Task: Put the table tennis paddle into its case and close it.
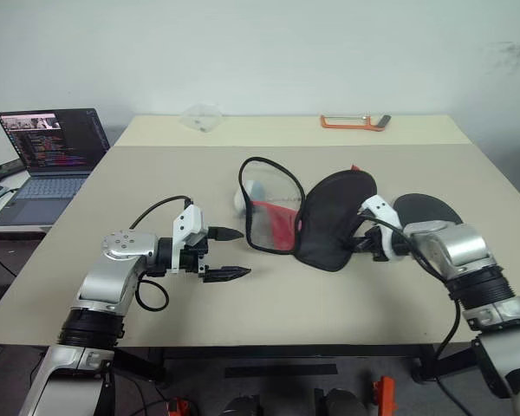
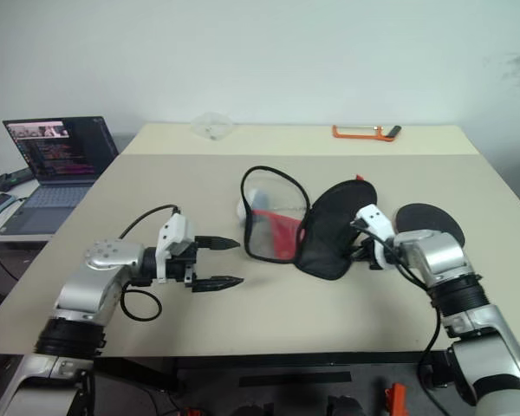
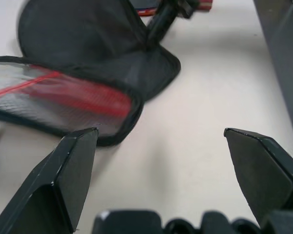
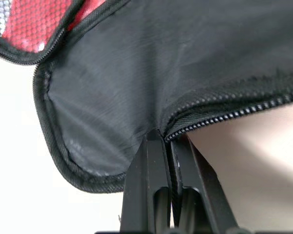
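The case (image 1: 334, 217) lies unzipped in the middle of the table. Its clear panel with red behind it (image 1: 273, 208) stands up on the left, and its black fabric half spreads to the right. My right gripper (image 4: 167, 139) is shut on the black half's zipper edge, on the side of the case nearest me (image 1: 361, 244). The table tennis paddle (image 1: 426, 210) lies flat just right of the case, behind my right arm; its black blade shows and its handle is partly hidden. My left gripper (image 1: 243, 253) hangs open left of the case, pointing at it, with nothing between its fingers (image 3: 73, 165).
An open laptop (image 1: 52, 160) sits on a side surface at the far left. An orange-handled tool (image 1: 354, 122) and a clear plastic piece (image 1: 201, 117) lie along the table's far edge. Something white (image 1: 243, 198) pokes out behind the case's clear panel.
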`<state>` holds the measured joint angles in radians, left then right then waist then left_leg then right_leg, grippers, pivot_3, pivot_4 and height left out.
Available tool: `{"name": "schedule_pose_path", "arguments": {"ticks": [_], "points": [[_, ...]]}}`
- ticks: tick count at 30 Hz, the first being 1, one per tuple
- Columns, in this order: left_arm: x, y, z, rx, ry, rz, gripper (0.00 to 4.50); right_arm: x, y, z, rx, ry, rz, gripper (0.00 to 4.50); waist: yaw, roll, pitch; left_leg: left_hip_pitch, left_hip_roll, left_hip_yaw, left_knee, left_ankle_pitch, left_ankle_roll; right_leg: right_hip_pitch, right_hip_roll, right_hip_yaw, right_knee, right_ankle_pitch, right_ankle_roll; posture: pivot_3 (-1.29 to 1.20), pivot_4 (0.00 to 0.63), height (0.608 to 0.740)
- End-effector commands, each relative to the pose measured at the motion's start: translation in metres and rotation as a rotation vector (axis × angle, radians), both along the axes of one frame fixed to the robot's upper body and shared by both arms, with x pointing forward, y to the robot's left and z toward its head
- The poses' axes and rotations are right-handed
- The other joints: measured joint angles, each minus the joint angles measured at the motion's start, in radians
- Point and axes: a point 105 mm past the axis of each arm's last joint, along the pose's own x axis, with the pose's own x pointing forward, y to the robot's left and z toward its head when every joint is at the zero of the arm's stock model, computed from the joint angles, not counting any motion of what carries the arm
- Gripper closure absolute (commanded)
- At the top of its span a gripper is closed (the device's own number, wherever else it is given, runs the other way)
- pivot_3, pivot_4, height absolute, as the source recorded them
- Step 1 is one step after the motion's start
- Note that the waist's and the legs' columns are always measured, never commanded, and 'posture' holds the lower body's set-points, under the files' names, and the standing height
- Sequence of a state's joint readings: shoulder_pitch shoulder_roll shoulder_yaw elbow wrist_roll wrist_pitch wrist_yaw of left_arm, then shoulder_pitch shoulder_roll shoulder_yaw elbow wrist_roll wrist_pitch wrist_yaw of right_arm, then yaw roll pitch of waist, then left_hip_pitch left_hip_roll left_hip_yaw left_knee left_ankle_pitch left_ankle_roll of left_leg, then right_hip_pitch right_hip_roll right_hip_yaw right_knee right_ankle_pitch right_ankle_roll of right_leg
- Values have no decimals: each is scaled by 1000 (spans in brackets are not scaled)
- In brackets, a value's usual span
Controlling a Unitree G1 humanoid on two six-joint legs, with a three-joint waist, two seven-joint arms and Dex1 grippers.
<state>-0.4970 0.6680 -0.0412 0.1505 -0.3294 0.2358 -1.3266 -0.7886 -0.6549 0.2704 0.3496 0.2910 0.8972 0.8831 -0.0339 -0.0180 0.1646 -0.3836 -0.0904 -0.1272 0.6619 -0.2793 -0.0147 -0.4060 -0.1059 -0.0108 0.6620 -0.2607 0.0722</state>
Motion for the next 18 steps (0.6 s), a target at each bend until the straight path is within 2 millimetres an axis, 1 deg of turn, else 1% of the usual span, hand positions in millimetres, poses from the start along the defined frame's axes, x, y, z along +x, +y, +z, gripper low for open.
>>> {"name": "schedule_pose_path", "arguments": {"ticks": [1,6,8,10,13,18], "points": [[-7,-4,20,-28,-60,-42,0,0,-11,6,-73,-14,95,4485,0,0,0,0,0,0,0,0,0,0,0,0,0,0,0,0,150,740],[-6,-5,24,-30,-69,-37,0,2,-31,6,-177,-11,166,4485,1,0,0,0,0,1,0,1,-2,0,0,0,-1,0,0,0,150,740],[-6,-6,24,-25,-68,-37,0,6,-43,6,-257,-22,198,4485,1,0,0,0,0,1,0,1,-2,0,0,0,-1,0,0,0,150,740],[-6,-7,24,-22,-67,-37,0,12,-50,9,-309,-38,211,4485,1,0,0,0,0,1,0,1,-2,0,0,0,-1,0,0,0,150,740],[-6,-7,24,-20,-69,-35,0,23,-51,16,-323,-67,202,4485,1,0,0,0,0,1,0,2,-3,0,0,0,-1,0,0,0,150,740],[-6,-6,24,-15,-70,-28,0,41,-42,28,-301,-135,152,4485,-4,0,0,0,0,1,0,2,-3,0,0,1,-1,0,0,0,150,740]]}}
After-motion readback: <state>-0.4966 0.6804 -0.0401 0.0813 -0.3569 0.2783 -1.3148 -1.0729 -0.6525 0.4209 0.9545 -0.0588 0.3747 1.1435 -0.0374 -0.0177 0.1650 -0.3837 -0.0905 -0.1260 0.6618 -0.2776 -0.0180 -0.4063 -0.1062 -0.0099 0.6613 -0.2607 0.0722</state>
